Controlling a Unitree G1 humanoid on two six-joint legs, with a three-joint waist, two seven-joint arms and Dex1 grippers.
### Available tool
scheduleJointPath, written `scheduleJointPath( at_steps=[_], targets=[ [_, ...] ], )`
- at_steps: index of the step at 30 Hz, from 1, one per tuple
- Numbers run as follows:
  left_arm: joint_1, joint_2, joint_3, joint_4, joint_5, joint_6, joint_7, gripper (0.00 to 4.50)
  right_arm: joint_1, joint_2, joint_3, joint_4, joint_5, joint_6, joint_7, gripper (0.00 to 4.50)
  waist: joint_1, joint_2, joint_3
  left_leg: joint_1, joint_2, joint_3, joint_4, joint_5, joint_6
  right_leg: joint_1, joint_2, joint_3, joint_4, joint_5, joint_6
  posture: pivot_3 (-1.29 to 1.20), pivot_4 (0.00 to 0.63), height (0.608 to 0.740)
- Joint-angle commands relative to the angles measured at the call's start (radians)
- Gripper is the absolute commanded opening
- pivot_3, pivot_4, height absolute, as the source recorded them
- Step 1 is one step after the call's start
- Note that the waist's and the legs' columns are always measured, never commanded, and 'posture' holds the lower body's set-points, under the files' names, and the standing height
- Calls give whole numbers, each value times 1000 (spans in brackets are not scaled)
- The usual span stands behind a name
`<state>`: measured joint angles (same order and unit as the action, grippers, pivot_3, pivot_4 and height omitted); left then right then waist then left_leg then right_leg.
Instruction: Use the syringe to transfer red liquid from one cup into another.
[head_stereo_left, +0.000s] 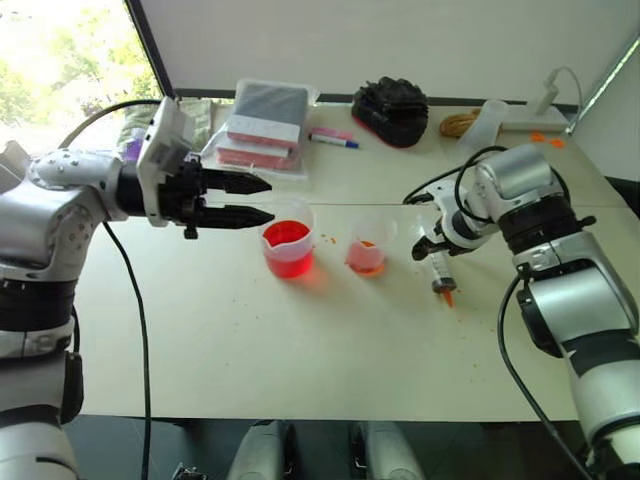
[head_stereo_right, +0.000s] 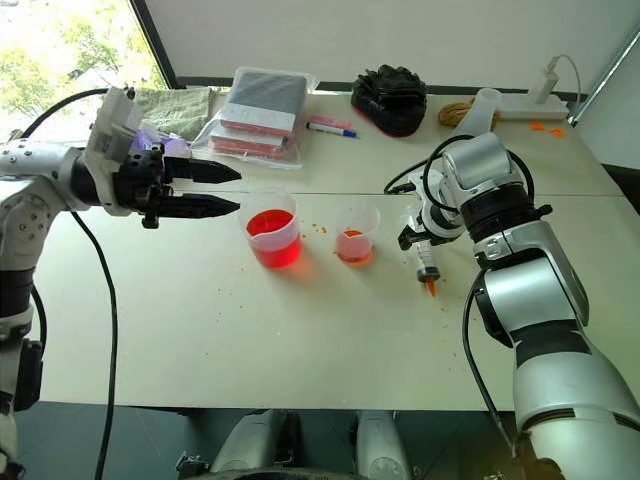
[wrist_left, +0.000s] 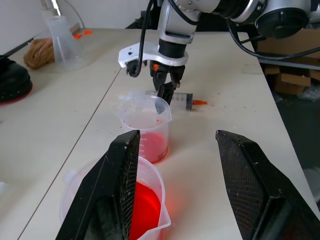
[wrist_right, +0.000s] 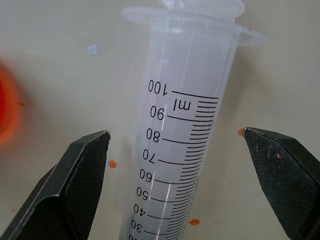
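Readable print: syringe (wrist_right: 175, 150) barrel carries black graduations, "100 ml" at the flange end, then 90, 80, 70, 60, 50, 40, 30 running down toward the tip. No brand visible. Nothing else on the table is legible.

Right wrist view: right gripper (wrist_right: 185, 175) fingers spread wide either side of the barrel, gaps on both sides, no contact. Barrel looks clear and empty in the stretch shown. Small orange droplets on the table (wrist_right: 60, 60) around it.

Head view: syringe lies flat on the table, orange tip pointing to about 6 o'clock, at 3 o'clock from the smaller cup (head_stereo_left: 367, 245). Larger beaker (head_stereo_left: 289, 238) sits at 9 o'clock from the smaller cup, close but apart. Red liquid (head_stereo_left: 288, 240) fills the beaker's lower part; the smaller cup has a shallow pinkish-orange layer.

Left wrist view adds: the right gripper comes down steeply over the syringe, just behind the smaller cup, and the beaker sits close under the left fingers (wrist_left: 120, 190).

Left gripper (head_stereo_left: 250, 200): fingers apart, holding nothing, pointing roughly level toward 3 o'clock, tips above the beaker's 9 o'clock rim. Left arm is raised with the elbow out at 9 o'clock.

Right arm is bent, wrist tipped down over the syringe.

Far edge, 12 o'clock: stacked pouches (head_stereo_left: 265, 125), a marker (head_stereo_left: 333, 140), a black glove (head_stereo_left: 392, 108), a coil of twine (head_stereo_left: 460, 124).
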<state>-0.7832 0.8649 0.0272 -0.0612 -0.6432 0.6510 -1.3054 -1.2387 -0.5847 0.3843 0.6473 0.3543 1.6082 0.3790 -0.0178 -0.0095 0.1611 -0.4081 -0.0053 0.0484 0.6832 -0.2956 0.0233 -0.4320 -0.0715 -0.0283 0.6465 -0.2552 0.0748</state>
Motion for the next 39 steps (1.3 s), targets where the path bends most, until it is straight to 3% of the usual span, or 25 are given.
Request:
scheduleJointPath(
  at_steps=[1,16,24,25,27,32,39],
  targets=[
    [-2,11,39,-31,-11,-2,10,2524,-42,24,-38,27,-35,6,-13,4439,0,0,0,0,0,0,0,0,0,0,0,0,0,0,0,0,150,740],
    [6,-2,40,-52,-25,5,38,2524,-120,159,-231,324,-207,-85,-160,4439,-3,0,0,0,0,0,0,1,-1,0,0,0,0,0,0,0,150,740],
    [18,3,51,-72,-39,12,62,2524,-138,198,-249,412,-256,-141,-161,4439,-4,0,0,1,0,0,0,1,-1,1,0,0,1,0,0,0,150,740],
    [19,3,53,-74,-39,13,65,2524,-141,201,-251,419,-260,-145,-158,4063,-4,0,0,2,0,0,0,1,-1,1,0,0,1,0,0,0,150,740],
    [21,3,56,-80,-42,17,69,2524,-147,204,-257,433,-267,-150,-158,3747,-5,0,0,2,0,0,0,1,-2,2,0,0,1,0,0,0,150,740],
    [26,1,62,-87,-43,19,79,2524,-167,208,-267,457,-277,-151,-149,1377,-1,0,0,2,0,0,0,1,-2,2,0,0,1,0,0,0,150,740],
    [22,-4,67,-85,-44,21,89,2524,-178,199,-280,438,-279,-144,-125,1348,-2,0,0,2,0,0,0,1,-2,2,-1,0,1,0,0,0,150,740]
  ],
)
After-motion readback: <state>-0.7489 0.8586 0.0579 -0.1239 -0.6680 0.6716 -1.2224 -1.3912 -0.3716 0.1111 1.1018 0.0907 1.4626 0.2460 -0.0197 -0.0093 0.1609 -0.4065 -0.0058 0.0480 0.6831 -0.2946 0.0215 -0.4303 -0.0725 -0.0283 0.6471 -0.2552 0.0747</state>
